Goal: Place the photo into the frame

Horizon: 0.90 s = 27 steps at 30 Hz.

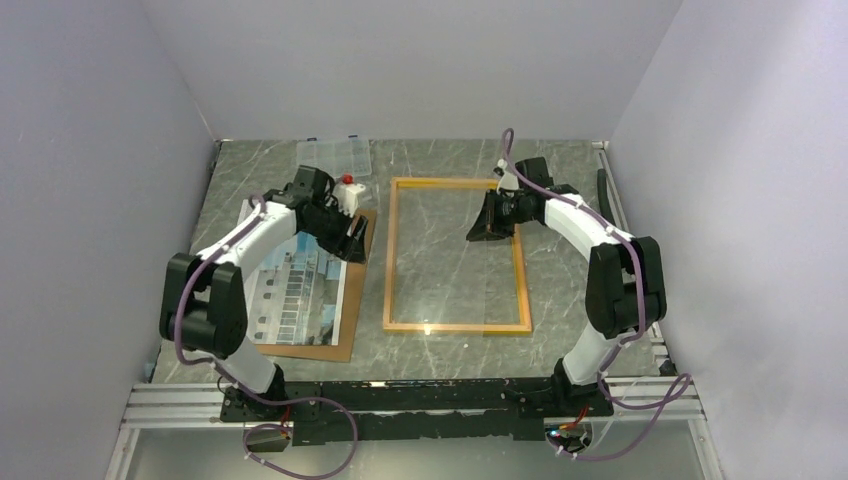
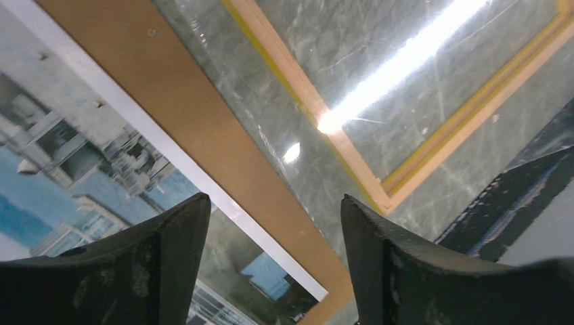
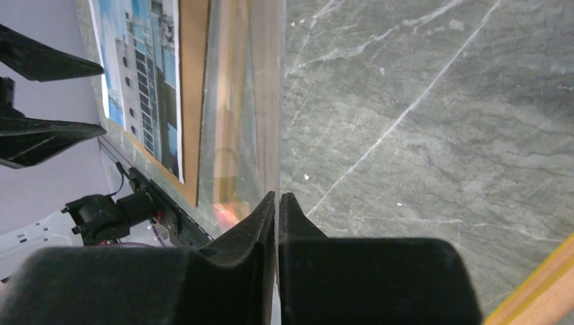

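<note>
Left tool [image 2: 274, 203] released above photo [image 2: 68, 156] on backing board [image 2: 183, 108]; right tool [image 3: 278, 196] clenched on clear pane [image 3: 237, 101] over frame [image 1: 389, 260]

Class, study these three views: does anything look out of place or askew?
Yes. A clear pane is tipped up over the frame, pinched in the right hand, not lying flat. The photo lies off-centre on the brown backing board, beside the frame rather than in it.
</note>
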Each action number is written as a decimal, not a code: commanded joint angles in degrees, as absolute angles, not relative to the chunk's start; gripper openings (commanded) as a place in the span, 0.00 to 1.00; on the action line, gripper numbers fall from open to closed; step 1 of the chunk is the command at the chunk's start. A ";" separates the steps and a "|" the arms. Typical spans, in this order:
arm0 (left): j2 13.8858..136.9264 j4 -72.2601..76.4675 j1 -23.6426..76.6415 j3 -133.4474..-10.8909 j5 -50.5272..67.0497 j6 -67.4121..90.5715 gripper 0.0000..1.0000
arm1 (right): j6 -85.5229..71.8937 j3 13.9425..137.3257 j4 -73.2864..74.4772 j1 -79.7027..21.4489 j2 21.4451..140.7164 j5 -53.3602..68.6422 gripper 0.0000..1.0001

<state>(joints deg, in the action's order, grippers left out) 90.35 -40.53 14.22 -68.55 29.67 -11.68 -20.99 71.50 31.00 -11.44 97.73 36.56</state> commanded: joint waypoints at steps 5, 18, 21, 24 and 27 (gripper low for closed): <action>95.81 -31.44 16.14 -64.94 26.34 -19.71 0.65 | -28.47 58.38 16.70 -11.31 94.27 35.67 0.26; 99.25 -27.14 18.86 -61.34 26.72 -19.20 0.58 | -42.23 38.78 -3.57 -10.02 92.41 39.95 0.62; 98.93 -26.95 18.92 -60.52 27.24 -18.45 0.57 | -43.96 35.70 -5.94 -9.94 91.51 39.94 0.63; 98.63 -27.10 18.90 -60.04 27.70 -17.58 0.56 | -46.58 33.24 -9.19 -9.95 91.08 41.28 0.61; 98.27 -27.08 18.98 -59.52 27.85 -17.07 0.55 | -50.86 30.02 -15.85 -9.93 91.94 44.36 0.56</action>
<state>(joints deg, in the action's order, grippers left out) 99.31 -28.16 18.85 -60.23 26.06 -18.11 -45.15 33.50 -6.26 -10.15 92.23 41.01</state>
